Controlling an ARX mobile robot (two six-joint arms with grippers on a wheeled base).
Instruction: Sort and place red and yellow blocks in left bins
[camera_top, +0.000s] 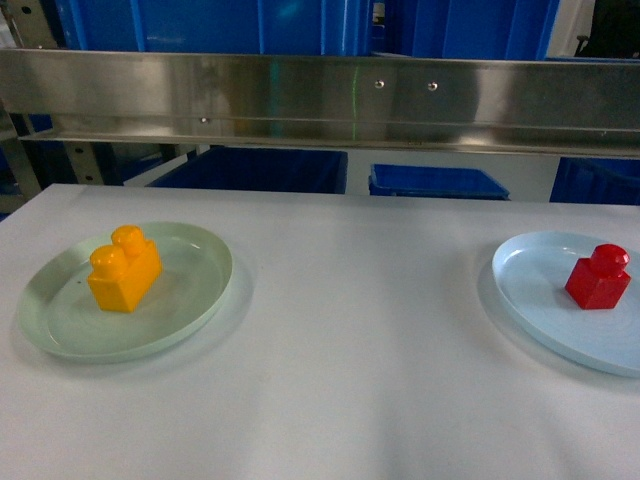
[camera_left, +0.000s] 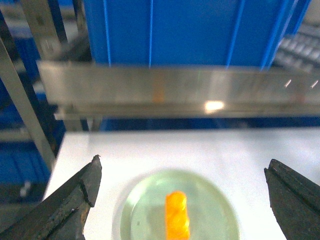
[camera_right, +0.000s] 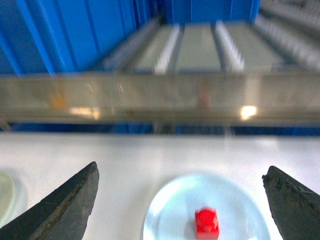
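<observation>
From the head view, the yellow brick (camera_top: 124, 268) sits on the pale green plate (camera_top: 190, 300) at left, the red cube (camera_top: 598, 277) on the pale blue plate (camera_top: 530, 290) at right; blue bins (camera_top: 300, 25) wait beyond the steel rail (camera_top: 320, 100), and neither arm shows here. Over to the left wrist: the left gripper (camera_left: 182, 200) is wide open but points nearly level, still short of the yellow brick (camera_left: 177, 214), so it must move forward and tilt down. Right wrist: the right gripper (camera_right: 180, 200) is spread wide but points nearly level, still short of the red cube (camera_right: 206, 222), which sits slightly right of centre, so it should nudge right as it moves forward and tilts down.
</observation>
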